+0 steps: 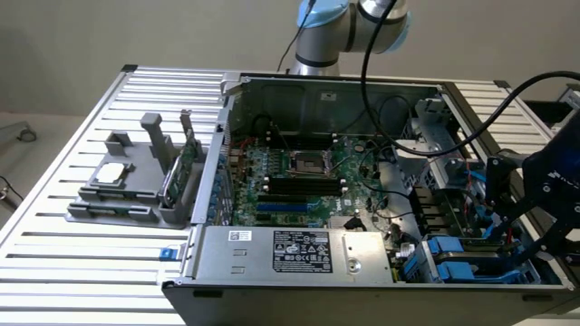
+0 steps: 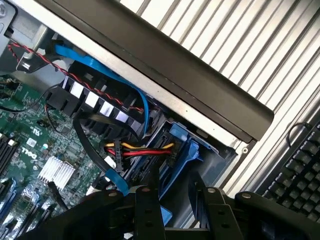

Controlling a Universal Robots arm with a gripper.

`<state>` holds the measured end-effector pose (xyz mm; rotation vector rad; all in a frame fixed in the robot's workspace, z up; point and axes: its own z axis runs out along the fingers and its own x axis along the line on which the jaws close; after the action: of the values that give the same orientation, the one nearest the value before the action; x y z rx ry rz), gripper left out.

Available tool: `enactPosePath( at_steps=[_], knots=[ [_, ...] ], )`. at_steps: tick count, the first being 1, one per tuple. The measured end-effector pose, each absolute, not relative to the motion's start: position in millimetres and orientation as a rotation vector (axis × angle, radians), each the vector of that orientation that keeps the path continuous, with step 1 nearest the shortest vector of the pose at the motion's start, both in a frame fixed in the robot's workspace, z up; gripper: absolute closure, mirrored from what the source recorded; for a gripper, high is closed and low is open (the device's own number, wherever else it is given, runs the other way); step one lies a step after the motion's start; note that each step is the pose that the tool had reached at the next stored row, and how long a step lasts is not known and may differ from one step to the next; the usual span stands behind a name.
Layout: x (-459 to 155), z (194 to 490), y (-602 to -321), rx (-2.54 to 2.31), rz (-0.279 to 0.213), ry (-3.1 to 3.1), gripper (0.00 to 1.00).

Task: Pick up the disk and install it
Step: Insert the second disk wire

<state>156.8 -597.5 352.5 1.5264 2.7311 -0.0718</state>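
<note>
Disk (image 2: 184,149): stands edge-on in the drive bay (image 2: 220,155), lower centre of the wrist frame, close against the gripper (image 2: 172,202). Clamped or merely near: cannot tell. Could snag the red-and-yellow power cable (image 2: 142,150) just beside it, or jam if tilted. Shows mostly blue carrier plastic, the metal body hard to make out.

disk: rectangular drive framed by a blue plastic carrier bracket (image 2: 182,150) | look: blue frame showing, metal body largely hidden | place: down in the corner drive bay of the open grey computer case (image 1: 363,305), at the exterior view's right | state: bracket's end close to the fingers of the black gripper (image 2: 172,200)
</note>
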Motion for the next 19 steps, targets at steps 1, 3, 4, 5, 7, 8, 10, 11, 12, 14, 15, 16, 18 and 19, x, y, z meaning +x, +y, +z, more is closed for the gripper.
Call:
enactPosePath(
  at_steps=[1, 3, 4, 5, 7, 8, 10, 11, 12, 14, 15, 16, 18, 19],
  knots=[
    [157, 352, -597, 1.542, -0.067, 2.725, 0.63],
    [157, 349, -597, 1.574, -0.057, 2.712, 0.63],
    [157, 348, -597, 1.590, -0.052, 2.705, 0.63],
    [157, 347, -597, 1.607, -0.047, 2.697, 0.63],
    [157, 345, -597, 1.638, -0.037, 2.683, 0.63],
    [157, 344, -597, 1.653, -0.032, 2.676, 0.63],
    [157, 343, -598, 1.677, -0.026, 2.665, 0.63],
    [157, 342, -598, 1.684, -0.025, 2.661, 0.63],
    [158, 342, -598, 1.687, -0.024, 2.659, 0.63],
    [159, 342, -598, 1.693, -0.022, 2.657, 0.63],
    [160, 342, -598, 1.694, -0.021, 2.656, 0.63],
    [161, 342, -599, 1.696, -0.020, 2.656, 0.63],
    [163, 342, -599, 1.701, -0.016, 2.655, 0.63],
    [163, 341, -599, 1.705, -0.013, 2.653, 0.63]
  ],
)
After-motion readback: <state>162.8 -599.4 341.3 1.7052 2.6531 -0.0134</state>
